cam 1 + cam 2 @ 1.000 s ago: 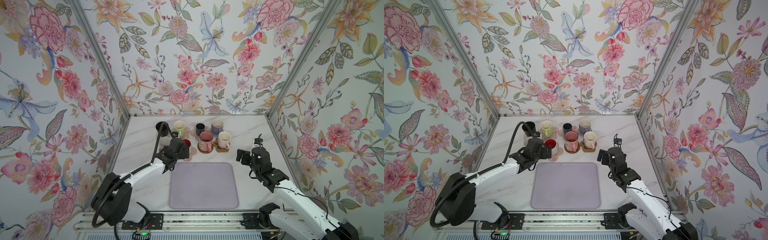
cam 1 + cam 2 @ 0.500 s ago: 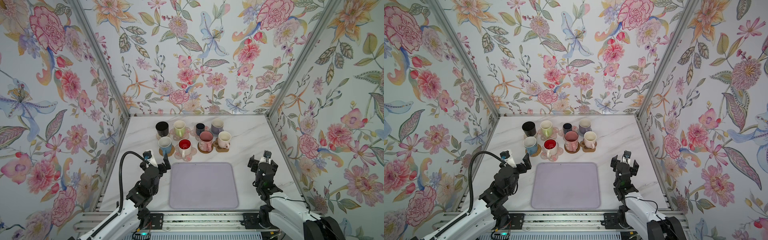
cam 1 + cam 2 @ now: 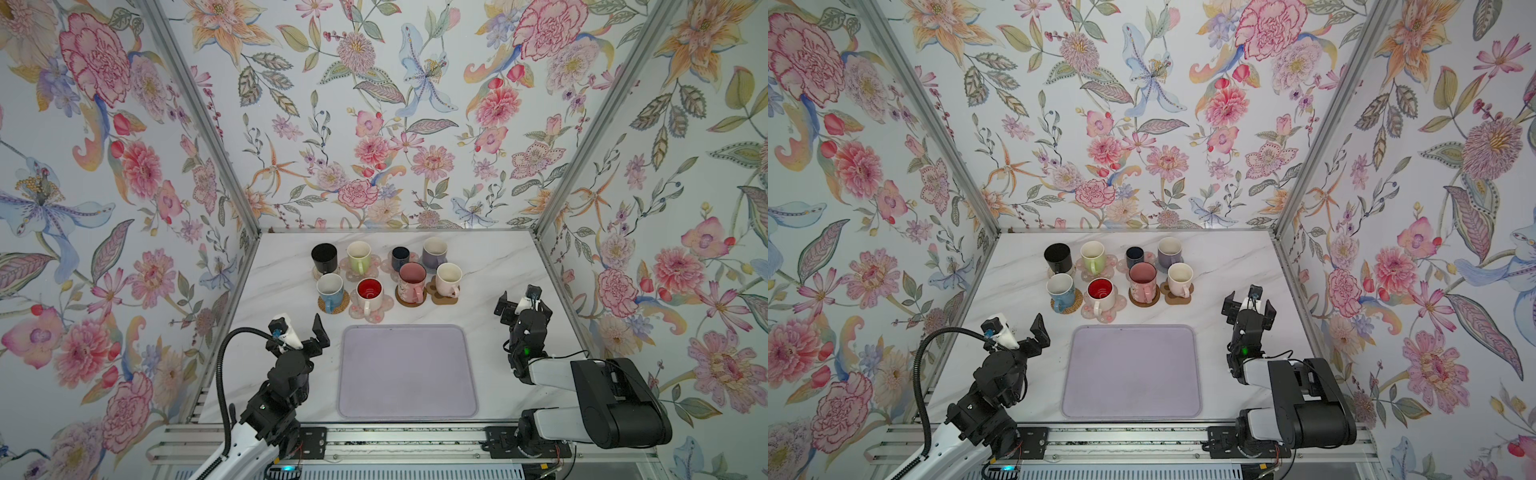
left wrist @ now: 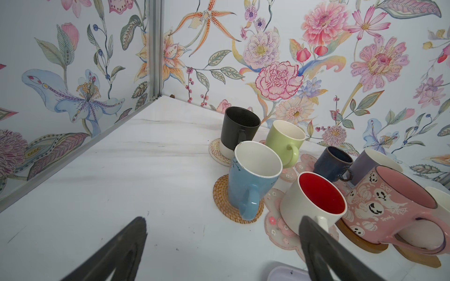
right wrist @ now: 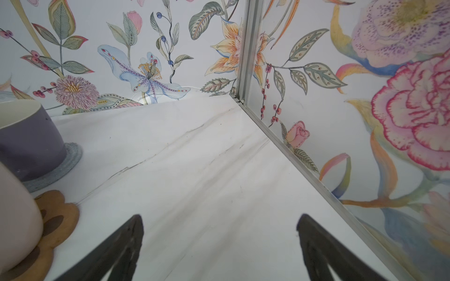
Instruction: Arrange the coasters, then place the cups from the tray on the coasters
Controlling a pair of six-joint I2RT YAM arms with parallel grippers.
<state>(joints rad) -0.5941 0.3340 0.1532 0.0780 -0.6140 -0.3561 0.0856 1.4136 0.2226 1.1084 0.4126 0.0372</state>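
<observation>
Jaws spread wide on both arms: left arm (image 3: pixel 286 374) left of tray (image 3: pixel 407 372), right arm (image 3: pixel 528 332) right of it. Eight cups (image 3: pixel 369 291) stand just beyond tray, each on own coaster (image 4: pixel 220 194), on counter (image 3: pixel 498 266).

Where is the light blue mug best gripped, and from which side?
Probably by its handle, from the front: the light blue mug stands upright, handle facing that way, while the black mug behind and the red-inside mug beside it crowd its body.

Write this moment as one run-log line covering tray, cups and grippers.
tray: empty | cups: all eight upright on coasters | left gripper: open, holding nothing | right gripper: open, holding nothing
</observation>
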